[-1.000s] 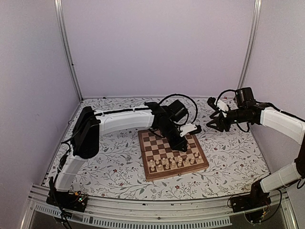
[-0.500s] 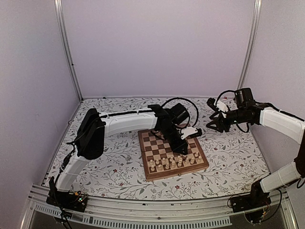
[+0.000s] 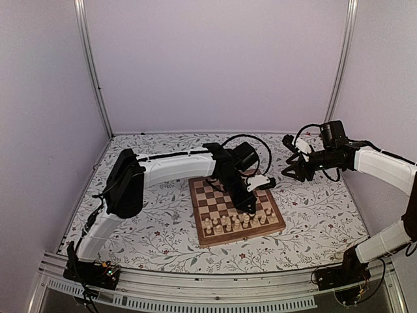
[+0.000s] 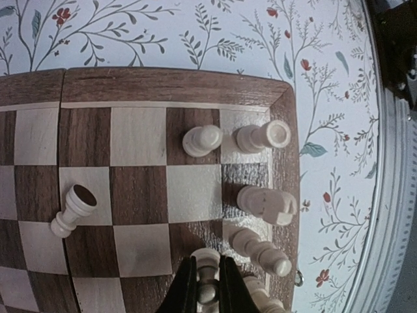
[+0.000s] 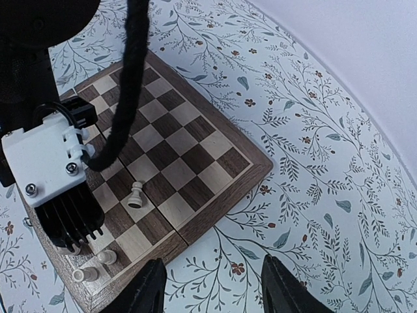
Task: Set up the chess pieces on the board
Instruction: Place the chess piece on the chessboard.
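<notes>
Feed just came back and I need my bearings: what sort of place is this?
Probably a robot test cell, not a home: plain walls and metal frame posts enclose a floral table, with left arm and right arm bolted to its near rail.

Left arm [image 3: 169, 166] and right arm [image 3: 384, 166] are wearing white shells over black joints. Thick black cable [image 5: 133, 72] is looping behind the left pincer [image 4: 207, 287]. White block [image 5: 47, 163], two silver screws, is sitting above its ribbed black fingers [image 5: 65, 215].

a floral tabletop [image 3: 156, 235] lies between pale lilac walls [image 3: 215, 65].
</notes>
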You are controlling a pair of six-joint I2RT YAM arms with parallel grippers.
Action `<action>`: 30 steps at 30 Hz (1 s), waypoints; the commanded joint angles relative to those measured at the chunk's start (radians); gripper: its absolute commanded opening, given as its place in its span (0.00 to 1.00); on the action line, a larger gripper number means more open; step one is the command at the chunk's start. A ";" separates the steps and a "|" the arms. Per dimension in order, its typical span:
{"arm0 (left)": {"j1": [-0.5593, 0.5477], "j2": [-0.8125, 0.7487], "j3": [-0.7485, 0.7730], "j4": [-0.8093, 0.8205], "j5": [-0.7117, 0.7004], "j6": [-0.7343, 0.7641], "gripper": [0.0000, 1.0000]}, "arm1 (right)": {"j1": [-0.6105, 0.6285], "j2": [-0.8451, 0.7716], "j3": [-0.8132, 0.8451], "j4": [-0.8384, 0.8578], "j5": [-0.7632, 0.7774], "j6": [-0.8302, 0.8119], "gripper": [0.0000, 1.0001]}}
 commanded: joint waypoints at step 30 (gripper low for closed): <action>-0.013 0.021 0.039 0.013 0.046 -0.018 0.25 | 0.001 0.011 -0.007 -0.003 0.004 0.000 0.54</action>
